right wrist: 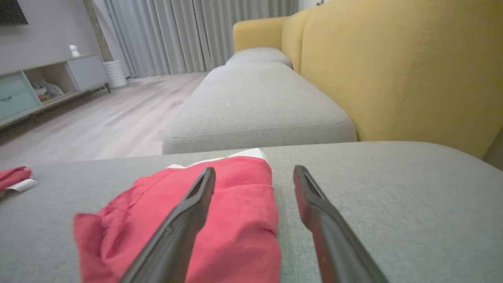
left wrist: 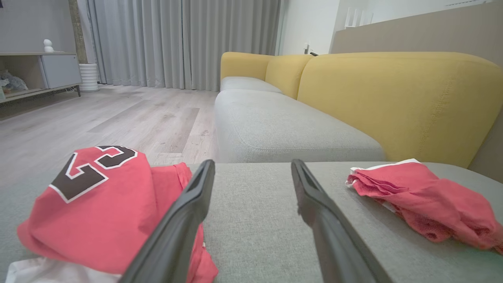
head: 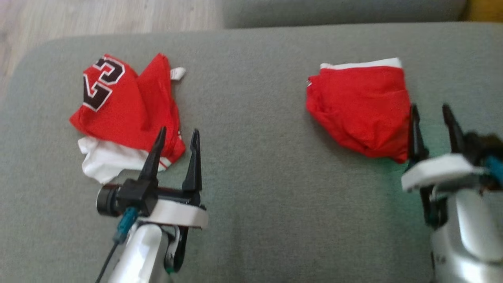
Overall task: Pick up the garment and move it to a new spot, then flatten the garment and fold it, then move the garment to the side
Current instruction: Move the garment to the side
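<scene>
Item 1: red jersey (head: pixel 118 106), black numerals, crumpled, nr cushion (head: pixel 251 196) left edge. Item 2: red garment (head: pixel 361 110), folded, twd right edge.

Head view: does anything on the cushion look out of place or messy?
The numbered jersey at the left lies crumpled, white fabric spilling out beneath it by the open left gripper. The plain red garment at the right looks roughly folded. Nothing damaged.

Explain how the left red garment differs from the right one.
The left garment shows a large black number outlined in white; the right garment is plain red with a white band at its far edge. The left garment lies crumpled, with white cloth sticking out; the right garment is a compact bundle. Both are red and lie on the grey cushion.
</scene>
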Motion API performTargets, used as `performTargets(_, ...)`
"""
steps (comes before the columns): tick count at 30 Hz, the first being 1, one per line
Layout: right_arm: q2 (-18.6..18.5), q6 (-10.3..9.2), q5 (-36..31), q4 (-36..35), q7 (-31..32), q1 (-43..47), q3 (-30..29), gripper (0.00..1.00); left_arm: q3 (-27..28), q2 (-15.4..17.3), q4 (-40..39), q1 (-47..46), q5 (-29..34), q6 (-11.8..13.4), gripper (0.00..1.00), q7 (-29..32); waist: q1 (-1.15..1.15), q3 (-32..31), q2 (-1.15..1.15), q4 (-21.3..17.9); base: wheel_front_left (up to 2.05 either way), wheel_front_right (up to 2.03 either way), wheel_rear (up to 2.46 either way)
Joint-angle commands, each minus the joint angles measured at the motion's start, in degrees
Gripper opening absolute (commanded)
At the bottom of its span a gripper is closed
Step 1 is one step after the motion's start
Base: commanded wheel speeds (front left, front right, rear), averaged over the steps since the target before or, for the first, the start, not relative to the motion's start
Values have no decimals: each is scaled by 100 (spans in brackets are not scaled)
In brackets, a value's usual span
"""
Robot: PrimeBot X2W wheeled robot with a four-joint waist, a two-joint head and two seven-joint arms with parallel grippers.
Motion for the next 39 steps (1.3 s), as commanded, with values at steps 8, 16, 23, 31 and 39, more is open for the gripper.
performTargets(8,-16,-4,-412,1222,661,-1415,-757,100,-42,50,-157,-558,-27,-43,100,-28,-1,717,0,551,0,0,0)
performTargets(16,-16,-4,-683,2653,626,-1717,-999,100,-67,50,-82,-618,-28,-19,100,-28,-1,670,0,665,0,0,0)
performTargets(23,-16,-4,-995,3205,250,-1878,-958,0,28,50,-76,-599,68,-18,100,-28,-1,548,0,513,0,0,0)
performTargets(31,-243,-4,-1825,3126,-170,-2097,-718,0,110,50,-93,-536,109,-56,100,-28,-1,395,0,313,0,0,0)
performTargets(39,-1349,-4,-2266,3125,-8,-2249,224,0,146,50,-150,-507,62,-51,100,-28,-1,342,0,304,0,0,0)
